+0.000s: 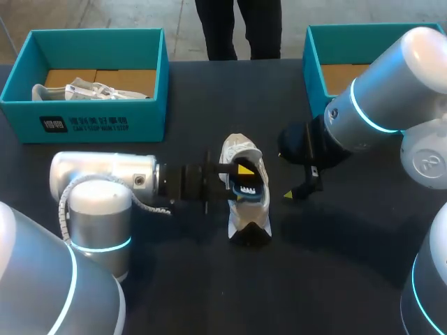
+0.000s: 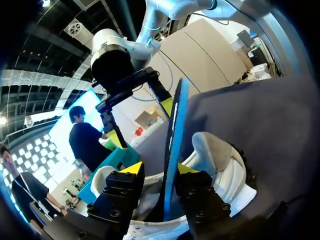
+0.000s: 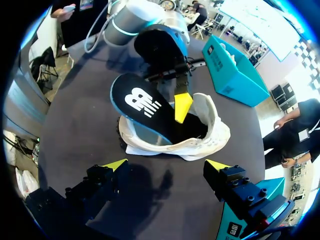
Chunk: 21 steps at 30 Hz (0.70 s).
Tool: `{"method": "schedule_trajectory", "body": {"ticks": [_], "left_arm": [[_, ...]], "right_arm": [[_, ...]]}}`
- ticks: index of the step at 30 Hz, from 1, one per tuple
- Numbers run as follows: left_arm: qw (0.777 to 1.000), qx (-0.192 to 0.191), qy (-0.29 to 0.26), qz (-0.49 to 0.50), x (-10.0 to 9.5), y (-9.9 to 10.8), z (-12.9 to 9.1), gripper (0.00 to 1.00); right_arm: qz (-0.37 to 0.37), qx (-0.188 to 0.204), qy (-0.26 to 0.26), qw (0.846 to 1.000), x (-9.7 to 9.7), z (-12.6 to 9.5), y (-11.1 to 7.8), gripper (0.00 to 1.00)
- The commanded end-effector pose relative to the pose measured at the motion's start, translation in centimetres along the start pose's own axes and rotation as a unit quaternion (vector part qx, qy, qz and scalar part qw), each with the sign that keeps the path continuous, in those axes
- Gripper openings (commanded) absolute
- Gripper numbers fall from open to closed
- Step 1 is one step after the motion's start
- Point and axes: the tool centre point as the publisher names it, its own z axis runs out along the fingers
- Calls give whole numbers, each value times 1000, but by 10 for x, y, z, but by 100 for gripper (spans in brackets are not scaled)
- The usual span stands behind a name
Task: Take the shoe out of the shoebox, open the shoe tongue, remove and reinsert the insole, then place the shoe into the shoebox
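Shoe [image 1: 246, 209] [image 3: 210, 127]: white, out of any box, resting near the middle of the dark surface [image 1: 188, 293]. Insole [image 1: 253, 190] [image 3: 140, 102]: black top face, blue underside, standing at a tilt out of the shoe opening, with its lower end inside the shoe and its upper end raised clear of it. Left gripper [image 1: 243, 183] [image 2: 159, 168]: comes in level from the shoe's left side, jaws part open around the insole, which the left wrist view shows edge-on between the two yellow tips. One yellow fingertip [image 3: 182, 107] stands off from the insole's black face; the other is hidden behind it. Right gripper [image 1: 284, 176] [image 3: 166, 164]: just beside the shoe on its right, apart from it, jaws released and spread wide with only bare surface between them. Teal shoebox [image 1: 84, 125]: well apart from the shoe, toward the far left, holding a second white shoe [image 1: 91, 91]. Another teal box [image 1: 318, 56]: far right of the shoe, partly hidden by the right arm [image 1: 377, 91], cardboard floor showing.
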Motion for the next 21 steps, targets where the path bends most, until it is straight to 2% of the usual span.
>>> {"method": "schedule_trajectory", "body": {"ticks": [1,6,9,21], "left_arm": [[1000,-5,-3,3,4,-16,-13,34],[1000,-8,2,6,6,-20,-15,23],[1000,-10,5,3,8,-18,-14,0],[1000,-10,21,14,9,6,4,0]], "right_arm": [[0,0,-1,1000,1,0,0,100],[0,0,-1,1000,1,0,0,100],[0,0,-1,1000,1,0,0,100],[0,0,-1,1000,1,0,0,100]]}}
